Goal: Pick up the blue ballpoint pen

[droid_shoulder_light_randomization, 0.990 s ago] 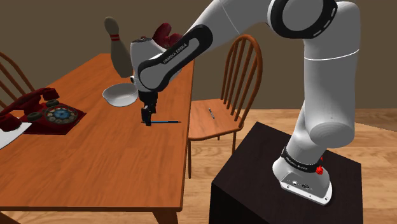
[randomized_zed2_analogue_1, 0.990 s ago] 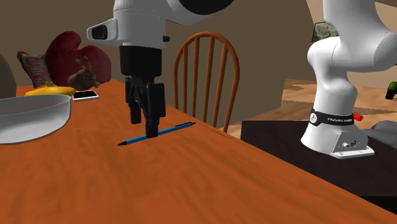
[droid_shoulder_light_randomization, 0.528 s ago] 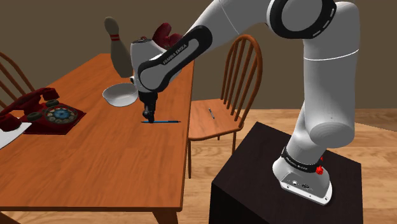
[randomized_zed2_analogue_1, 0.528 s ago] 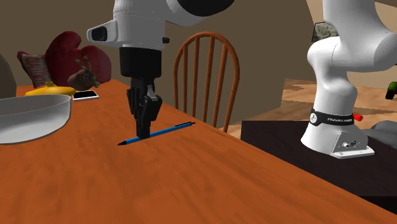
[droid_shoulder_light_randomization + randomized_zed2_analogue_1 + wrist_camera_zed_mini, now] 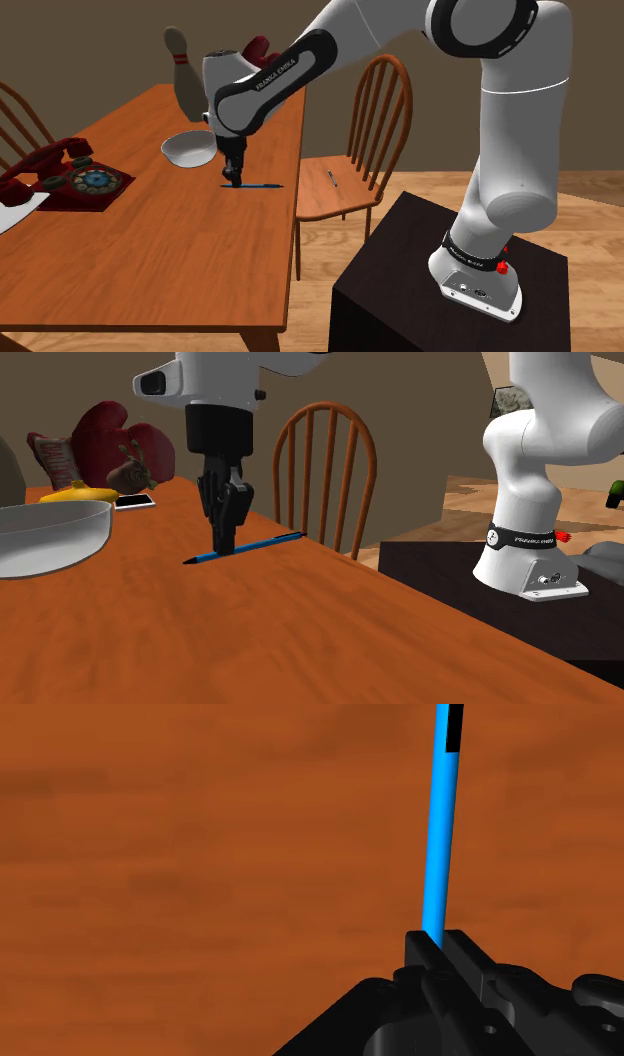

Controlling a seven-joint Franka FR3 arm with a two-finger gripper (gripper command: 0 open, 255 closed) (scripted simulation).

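Pinching slim blue pen (image 5: 266, 542), black gripper (image 5: 222, 546) over wood-grained table (image 5: 150, 642)

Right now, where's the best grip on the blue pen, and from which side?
Mid-barrel, from straight above, fingers across its width: the blue pen is thin and nearly level over the table. The gripper clasps it off-centre, toward one end, so it may tilt.

The arm (image 5: 510, 150) was glossy white with dark rings at its joints. A black forearm panel (image 5: 262, 85) carried white lettering. A lettered black band (image 5: 520, 537) circled the base beside a small red button (image 5: 563, 535). The end effector (image 5: 233, 182) was all black.
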